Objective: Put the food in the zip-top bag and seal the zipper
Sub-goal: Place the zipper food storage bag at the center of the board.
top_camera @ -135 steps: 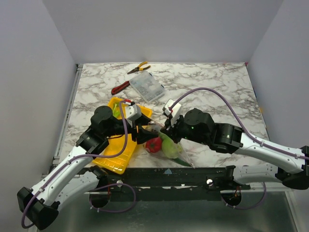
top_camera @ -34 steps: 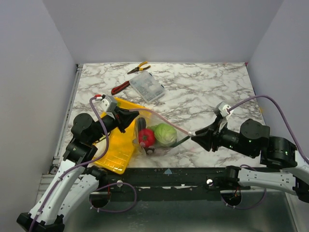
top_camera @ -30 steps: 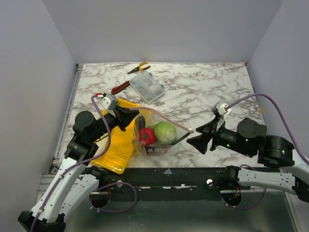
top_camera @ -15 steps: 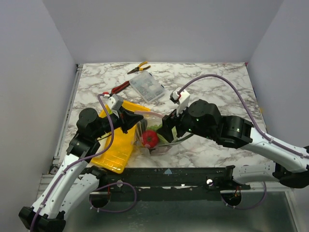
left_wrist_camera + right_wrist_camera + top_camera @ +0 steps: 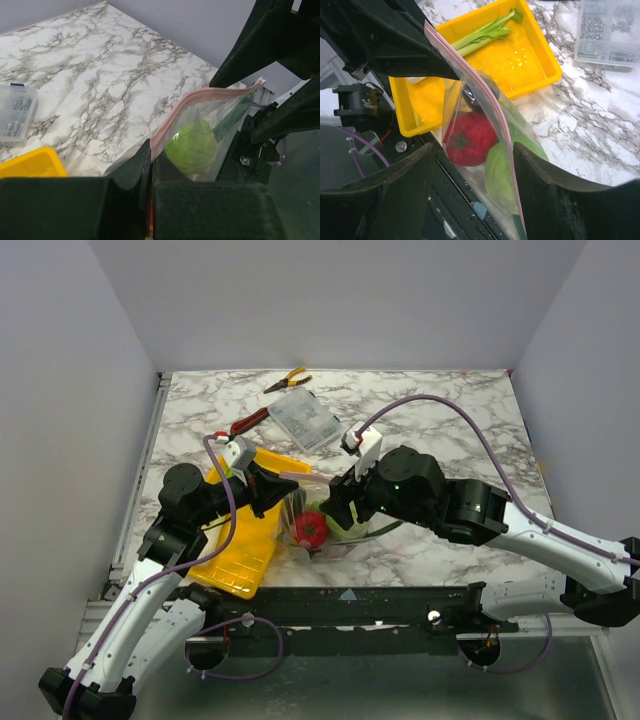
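Note:
The zip-top bag (image 5: 470, 107) hangs upright over the table's near edge, between both grippers. Inside it are a red tomato (image 5: 467, 137), a green cabbage (image 5: 501, 176) and a dark round piece (image 5: 479, 95). My left gripper (image 5: 150, 162) is shut on the bag's left corner, at the end of the pink zipper (image 5: 200, 100). My right gripper (image 5: 474, 150) is open, one finger on each side of the zipper (image 5: 492, 112), close to the left gripper (image 5: 283, 492). A leek (image 5: 485, 32) lies in the yellow tray (image 5: 540, 55). In the top view the right gripper (image 5: 332, 508) covers most of the cabbage.
A rigid clear box (image 5: 306, 418) and red-handled pliers (image 5: 250, 421) lie behind the tray (image 5: 238, 555). Yellow-handled pliers (image 5: 287, 378) lie at the back. The bag's bottom is near the table's front edge.
The right gripper let go of the bag's far right end, swung left along the mouth, and now straddles the zipper near the left gripper. The left gripper kept its hold.

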